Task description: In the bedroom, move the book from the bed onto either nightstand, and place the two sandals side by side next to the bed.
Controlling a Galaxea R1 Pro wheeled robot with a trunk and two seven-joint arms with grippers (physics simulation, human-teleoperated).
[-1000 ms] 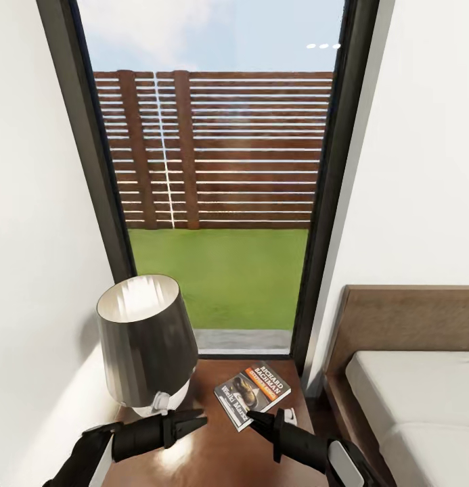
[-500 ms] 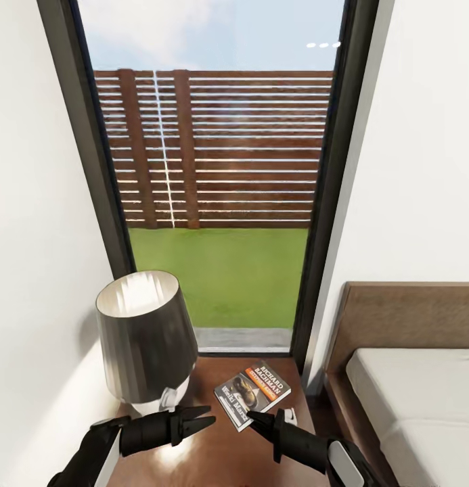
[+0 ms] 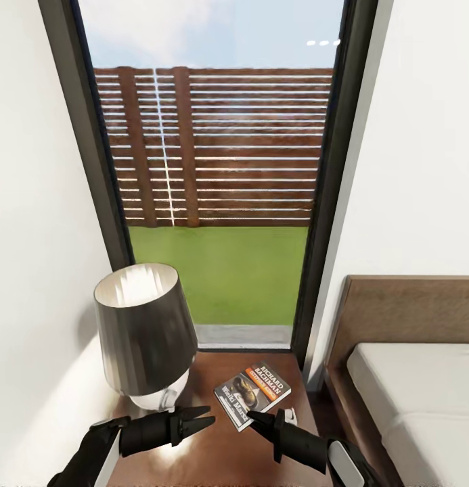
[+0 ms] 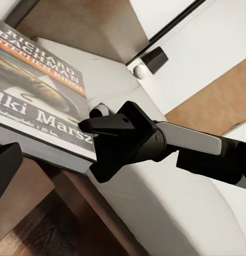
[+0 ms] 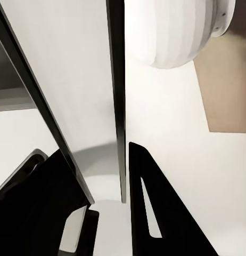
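The book (image 3: pixel 252 396) is held above the nightstand (image 3: pixel 214 453) by the right gripper, the left gripper seen empty, jaw gaps unclear.

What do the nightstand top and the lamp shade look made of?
Nightstand: dark-brown wood with a glossy finish, going by the pale reflection on its top. Lamp shade: likely dark fabric or thin plastic, matte outside, pale inside. The render leaves it open.

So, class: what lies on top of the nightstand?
On the nightstand stands only a lamp. The left gripper and right gripper cover part of its top.
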